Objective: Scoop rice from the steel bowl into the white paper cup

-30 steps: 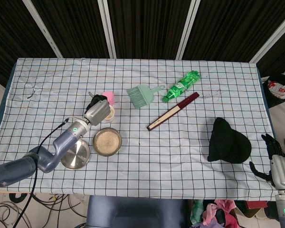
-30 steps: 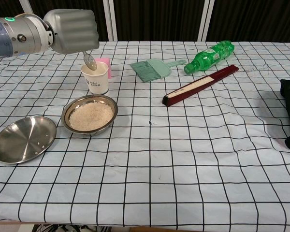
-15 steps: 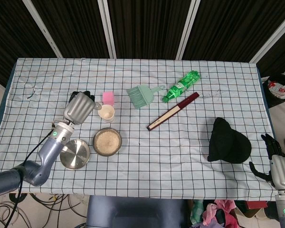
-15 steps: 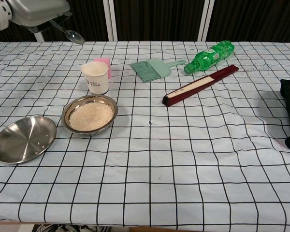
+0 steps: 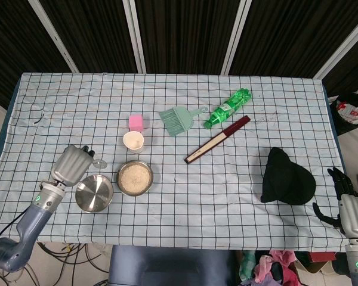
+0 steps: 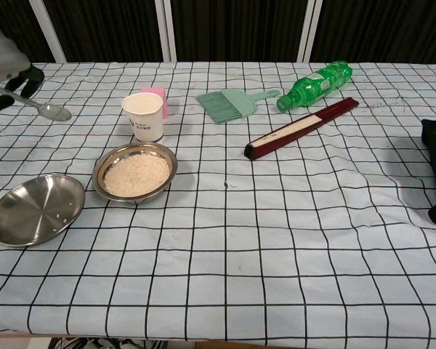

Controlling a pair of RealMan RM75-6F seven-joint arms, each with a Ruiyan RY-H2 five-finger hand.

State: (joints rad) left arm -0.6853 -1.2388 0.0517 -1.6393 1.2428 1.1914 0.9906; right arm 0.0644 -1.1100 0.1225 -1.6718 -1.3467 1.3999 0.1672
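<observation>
The steel bowl [image 5: 135, 177] [image 6: 135, 171] holds rice and sits left of the table's middle. Just behind it stands the white paper cup [image 5: 133, 142] [image 6: 143, 115], upright. My left hand [image 5: 70, 164] [image 6: 6, 67] is at the left side of the table, well left of the bowl and cup. It holds a metal spoon [image 5: 98, 164] [image 6: 46, 108] whose bowl points toward the table's middle. My right hand [image 5: 350, 211] hangs off the table's right front corner with nothing in it, fingers apart.
An empty steel plate [image 5: 94, 192] [image 6: 35, 209] lies left of the bowl. A pink block [image 5: 136, 123] stands behind the cup. Further right lie a green brush [image 5: 178, 120], a green bottle [image 5: 227, 108], a closed folding fan [image 5: 217, 139] and a black cloth [image 5: 288, 177].
My left hand with the spoon has drawn back from above the cup, moving left and toward the table's front, and now sits beside the steel plate.
</observation>
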